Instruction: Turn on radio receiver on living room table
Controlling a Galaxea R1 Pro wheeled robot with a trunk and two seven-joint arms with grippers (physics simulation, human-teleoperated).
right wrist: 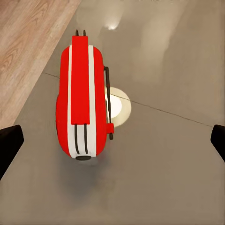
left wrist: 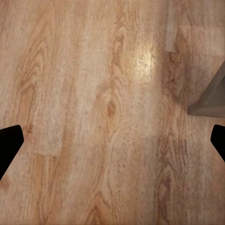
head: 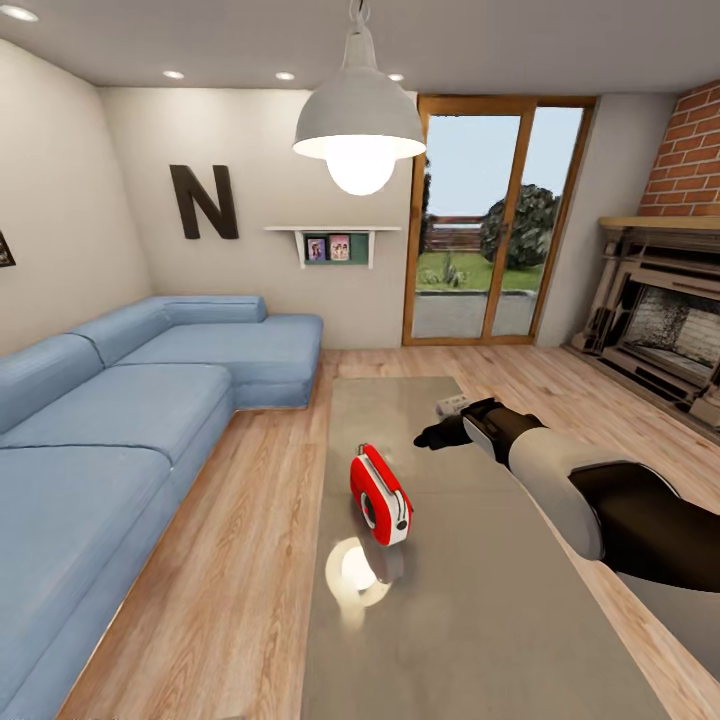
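The small red radio receiver (head: 380,495) with white trim stands upright on the glossy grey table (head: 470,610), near its left edge. My right gripper (head: 437,435) hovers over the table a little beyond and to the right of the radio, not touching it. In the right wrist view the radio (right wrist: 84,101) appears from above, thin handle on top, and the right gripper (right wrist: 112,143) is open with its black fingertips (right wrist: 9,145) far apart. My left gripper (left wrist: 112,143) is open over the wood plank floor (left wrist: 93,93), beside a table corner (left wrist: 211,98).
A blue L-shaped sofa (head: 130,400) runs along the left. A small flat grey piece is part of my right gripper. The brick fireplace (head: 670,330) is at right, glass doors (head: 490,230) at the back, and a pendant lamp (head: 358,125) hangs overhead.
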